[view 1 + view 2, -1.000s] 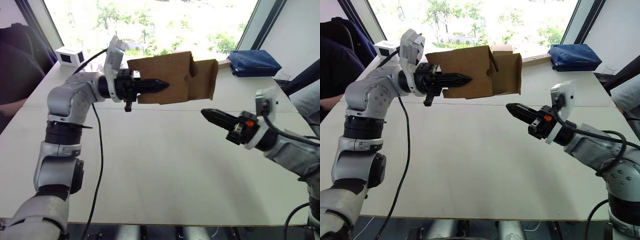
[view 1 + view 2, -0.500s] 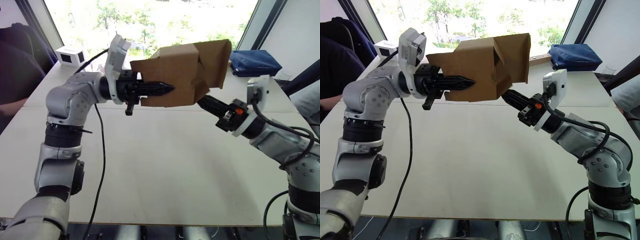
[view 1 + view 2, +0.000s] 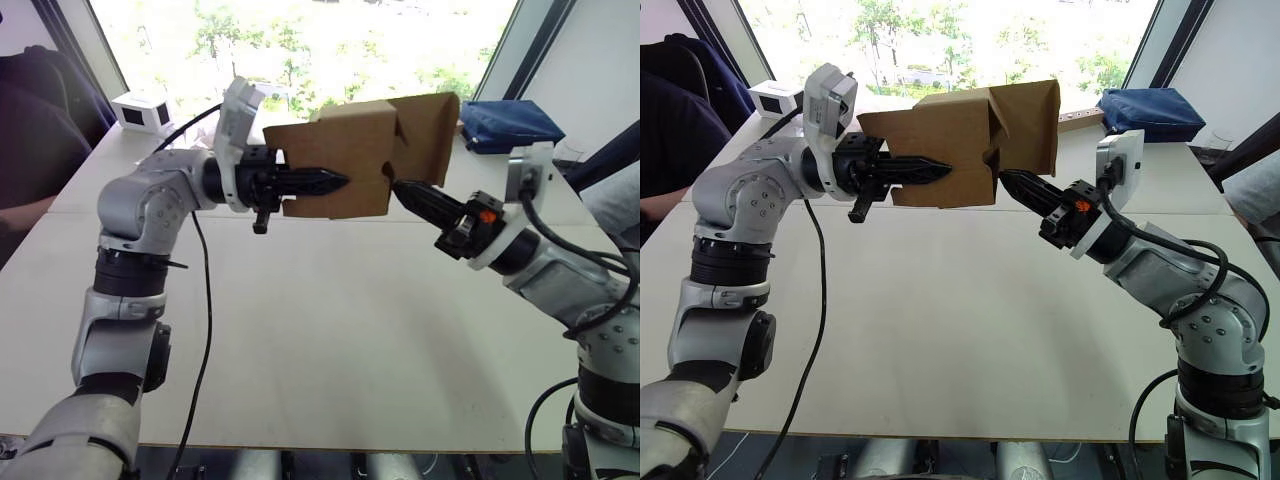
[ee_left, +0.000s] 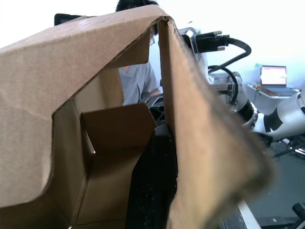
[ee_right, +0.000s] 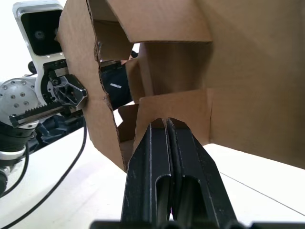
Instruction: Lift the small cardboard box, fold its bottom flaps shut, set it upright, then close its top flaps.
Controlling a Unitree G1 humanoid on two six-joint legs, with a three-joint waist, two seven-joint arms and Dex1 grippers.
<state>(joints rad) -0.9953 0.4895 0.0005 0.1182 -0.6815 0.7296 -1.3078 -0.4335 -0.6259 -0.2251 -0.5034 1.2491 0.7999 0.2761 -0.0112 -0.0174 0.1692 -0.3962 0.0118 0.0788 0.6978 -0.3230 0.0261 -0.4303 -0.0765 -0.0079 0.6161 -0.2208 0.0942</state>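
Observation:
The small cardboard box (image 3: 340, 160) hangs in the air above the far part of the table, its flaps open. My left gripper (image 3: 336, 180) is shut on the box's near wall, one black finger (image 4: 152, 181) inside and one outside. My right gripper (image 3: 400, 188) is shut with nothing in it, and its tip touches the box's open right end just below a raised flap (image 3: 428, 125). In the right wrist view the two fingers (image 5: 164, 143) lie pressed together against an inner flap of the box (image 5: 238, 71).
The white table (image 3: 320, 340) spreads below both arms. A blue bag (image 3: 505, 125) lies at the far right and a small white box (image 3: 138, 110) at the far left. A seated person (image 3: 30, 130) is at the left edge. A black cable (image 3: 203, 300) hangs from my left arm.
My right gripper has risen and moved left from mid-table to the box's right end. The right flap, which stuck out sideways, now stands raised. The left gripper keeps its hold.

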